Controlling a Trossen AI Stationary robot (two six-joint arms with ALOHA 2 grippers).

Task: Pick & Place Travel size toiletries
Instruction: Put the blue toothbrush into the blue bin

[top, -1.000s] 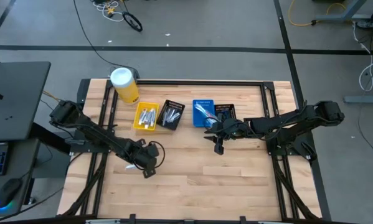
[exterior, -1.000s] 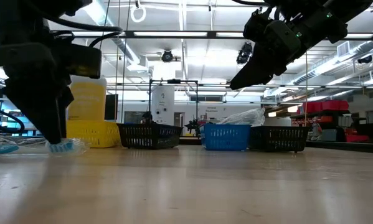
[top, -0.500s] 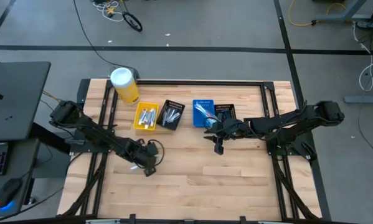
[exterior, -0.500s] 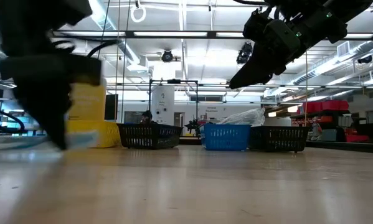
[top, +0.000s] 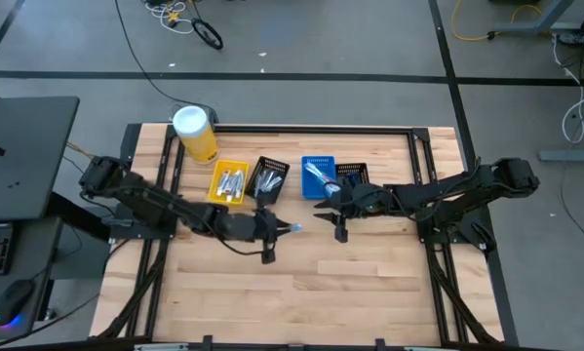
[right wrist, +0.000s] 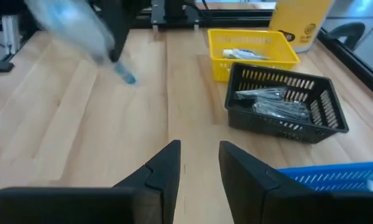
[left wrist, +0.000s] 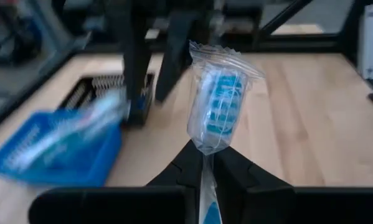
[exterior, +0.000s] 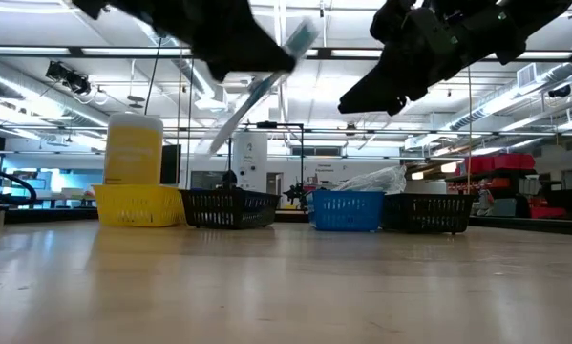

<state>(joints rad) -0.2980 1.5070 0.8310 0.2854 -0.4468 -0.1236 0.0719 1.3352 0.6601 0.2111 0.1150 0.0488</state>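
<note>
Light-blue toothbrush [top: 288,229] in clear wrap, pinched by the left gripper [top: 270,230] mid-table, arm stretched toward 3 o'clock, from above. Low view: toothbrush [exterior: 266,78] tilted, well off the table. Left wrist: fingers clamp its handle. Right gripper [right wrist: 197,163] hangs slightly parted beside the blue bin [top: 317,178].

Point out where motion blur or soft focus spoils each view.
Low view: the wrapped toothbrush streaks, and the left claw carrying it is smeared. Left wrist view: the toothbrush head is fairly sharp, the blue bin behind it blurred. Right wrist view: the toothbrush is a pale smear, the black bin crisp. High view: sharp.
</note>
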